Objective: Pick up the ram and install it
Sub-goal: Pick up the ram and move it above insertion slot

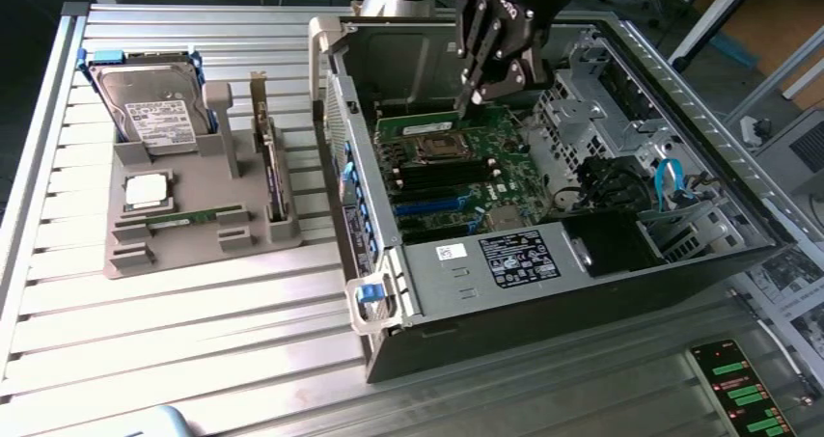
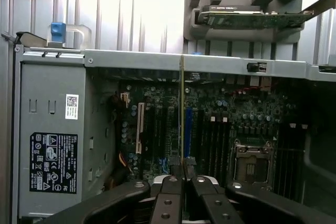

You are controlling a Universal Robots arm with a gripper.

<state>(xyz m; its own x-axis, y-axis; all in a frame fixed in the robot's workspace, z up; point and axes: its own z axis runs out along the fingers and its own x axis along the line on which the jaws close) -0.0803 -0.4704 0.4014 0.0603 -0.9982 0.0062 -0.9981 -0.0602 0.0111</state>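
Note:
My gripper hangs inside the open computer case, above the motherboard. In the wrist view the gripper is shut on the ram, seen edge-on as a thin greenish-yellow line running out from between the fingertips. The stick points along the motherboard, beside a blue slot and the dark memory slots next to the processor socket. I cannot tell whether the ram touches a slot.
A grey parts tray at the exterior view's left holds a hard drive, a silver processor, a green stick and an upright expansion card. Case walls, a power supply and drive cages surround the board.

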